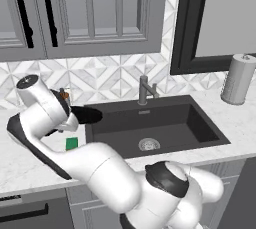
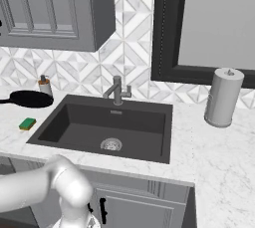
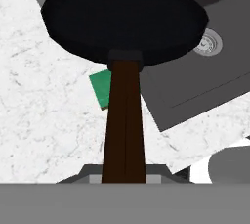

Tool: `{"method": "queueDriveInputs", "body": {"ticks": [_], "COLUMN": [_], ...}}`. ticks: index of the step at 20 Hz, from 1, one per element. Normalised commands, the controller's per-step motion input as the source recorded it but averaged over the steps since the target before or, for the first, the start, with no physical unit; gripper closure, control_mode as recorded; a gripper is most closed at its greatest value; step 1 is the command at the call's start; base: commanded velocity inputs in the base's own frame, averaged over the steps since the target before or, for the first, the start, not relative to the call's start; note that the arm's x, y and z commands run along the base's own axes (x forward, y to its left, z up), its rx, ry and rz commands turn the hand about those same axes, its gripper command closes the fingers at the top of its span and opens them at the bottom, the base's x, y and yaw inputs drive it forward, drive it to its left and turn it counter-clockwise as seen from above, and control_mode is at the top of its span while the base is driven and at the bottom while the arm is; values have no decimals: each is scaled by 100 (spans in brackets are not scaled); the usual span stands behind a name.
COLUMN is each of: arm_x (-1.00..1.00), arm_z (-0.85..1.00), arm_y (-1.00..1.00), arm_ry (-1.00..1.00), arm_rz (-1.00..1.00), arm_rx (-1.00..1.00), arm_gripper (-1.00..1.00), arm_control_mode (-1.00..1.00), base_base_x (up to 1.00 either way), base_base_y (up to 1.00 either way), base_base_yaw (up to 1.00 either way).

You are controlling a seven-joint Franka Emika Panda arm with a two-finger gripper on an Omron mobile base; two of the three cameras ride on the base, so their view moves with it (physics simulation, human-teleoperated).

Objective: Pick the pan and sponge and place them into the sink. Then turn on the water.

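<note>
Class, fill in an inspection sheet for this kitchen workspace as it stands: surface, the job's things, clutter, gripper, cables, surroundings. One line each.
Surface: white marbled counter around the sink.
Job's things: pan lifted over the counter left of the sink, held by its reddish-brown handle; sponge lies on the counter left of the basin; no water runs from the faucet.
Clutter: small bottle at the backsplash behind the pan; paper towel roll upright right of the sink.
Gripper: gripper shut on the pan handle.
Cables: nothing seen.
Surroundings: grey wall cabinets, patterned tile backsplash, dark-framed window.
</note>
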Motion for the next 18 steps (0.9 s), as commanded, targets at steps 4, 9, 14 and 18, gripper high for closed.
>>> {"method": "queueDriveInputs", "body": {"ticks": [4, 9, 14, 18], "arm_x": [0, 0, 3, 10], "arm_z": [0, 0, 0, -1], "arm_y": [-60, -62, -68, -71], "arm_ry": [2, 5, 9, 5], "arm_rz": [-36, -32, -21, -19], "arm_rx": [0, 0, 5, 1], "arm_gripper": [100, 100, 100, 100], "arm_control_mode": [-100, -100, -100, -100], "base_base_x": [0, 0, 0, 0], "base_base_y": [0, 0, 0, 0], "base_base_yaw": [0, 0, 0, 0]}}
